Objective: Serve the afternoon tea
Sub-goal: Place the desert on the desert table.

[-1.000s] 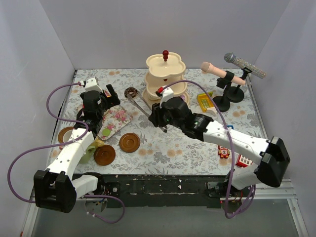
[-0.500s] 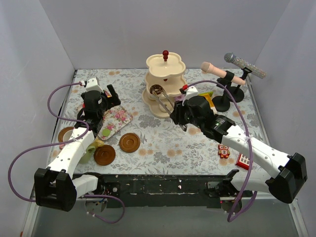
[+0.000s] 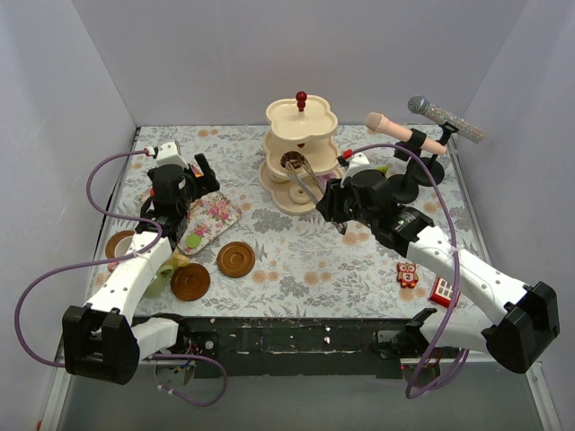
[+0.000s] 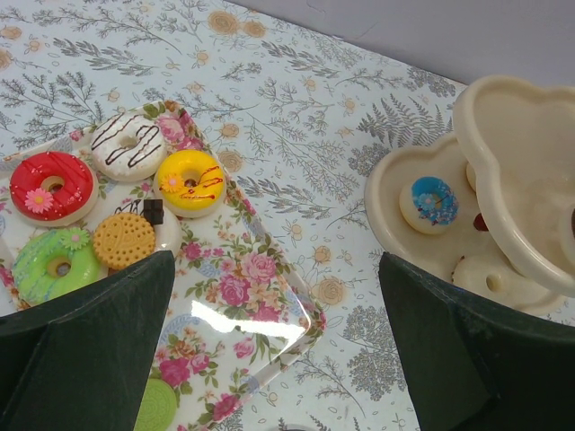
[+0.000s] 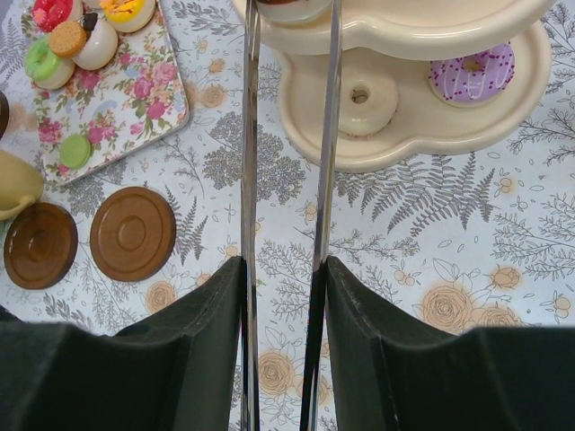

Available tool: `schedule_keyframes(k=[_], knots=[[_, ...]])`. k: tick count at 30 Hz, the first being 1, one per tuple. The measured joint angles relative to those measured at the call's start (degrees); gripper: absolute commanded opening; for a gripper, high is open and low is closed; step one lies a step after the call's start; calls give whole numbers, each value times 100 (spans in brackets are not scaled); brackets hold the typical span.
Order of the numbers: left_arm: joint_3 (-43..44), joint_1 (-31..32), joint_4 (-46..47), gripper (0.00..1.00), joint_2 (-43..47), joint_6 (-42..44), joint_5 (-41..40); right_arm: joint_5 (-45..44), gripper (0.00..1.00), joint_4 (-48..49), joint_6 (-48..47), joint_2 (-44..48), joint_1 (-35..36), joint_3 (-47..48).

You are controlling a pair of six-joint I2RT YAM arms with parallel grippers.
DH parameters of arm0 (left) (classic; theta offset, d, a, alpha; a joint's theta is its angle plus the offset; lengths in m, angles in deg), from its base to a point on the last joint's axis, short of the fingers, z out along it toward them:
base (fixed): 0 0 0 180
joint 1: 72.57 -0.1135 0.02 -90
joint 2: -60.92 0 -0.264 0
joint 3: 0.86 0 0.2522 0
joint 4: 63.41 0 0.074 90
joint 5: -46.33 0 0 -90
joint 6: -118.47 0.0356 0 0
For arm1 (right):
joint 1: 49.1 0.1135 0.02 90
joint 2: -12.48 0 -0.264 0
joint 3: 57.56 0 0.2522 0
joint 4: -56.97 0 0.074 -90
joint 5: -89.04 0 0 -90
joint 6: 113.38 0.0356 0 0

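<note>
The cream three-tier stand (image 3: 310, 124) with a red knob (image 3: 301, 95) is at the back centre. My right gripper (image 3: 334, 202) is shut on the metal tongs (image 3: 304, 178), whose tips hold a brown donut (image 3: 290, 162) at the stand's middle tier. In the right wrist view the tongs (image 5: 250, 135) run up from my right gripper (image 5: 286, 269) to the stand (image 5: 422, 135). A purple donut (image 5: 472, 72) and a white donut (image 5: 362, 94) lie on the bottom tier. My left gripper (image 4: 278, 350) is open and empty above the floral tray (image 4: 243, 278), which holds several donuts (image 4: 190, 180).
Brown saucers (image 3: 235, 259) (image 3: 190, 281) (image 3: 119, 244) and a yellow-green cup (image 3: 166, 269) sit at the front left. Two microphones on stands (image 3: 445, 117) (image 3: 404, 133) are at the back right. A yellow toy (image 3: 373, 184) and small red blocks (image 3: 407, 274) (image 3: 442, 292) lie to the right.
My right arm has carried the tongs and the brown donut rightward from left of the stand to its middle tier. The left arm has not moved.
</note>
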Motion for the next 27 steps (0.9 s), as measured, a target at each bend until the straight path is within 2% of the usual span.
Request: schedule_keyframes(k=[17, 20, 22, 27], knots=[[0, 0, 0, 98, 0, 0, -2, 328, 23, 291, 31, -195, -249, -39], [0, 0, 0, 98, 0, 0, 0, 356, 29, 297, 31, -275, -282, -39], [0, 0, 0, 98, 0, 0, -2, 385, 37, 302, 33, -315, -286, -39], [0, 0, 0, 98, 0, 0, -2, 422, 46, 317, 31, -323, -308, -39]])
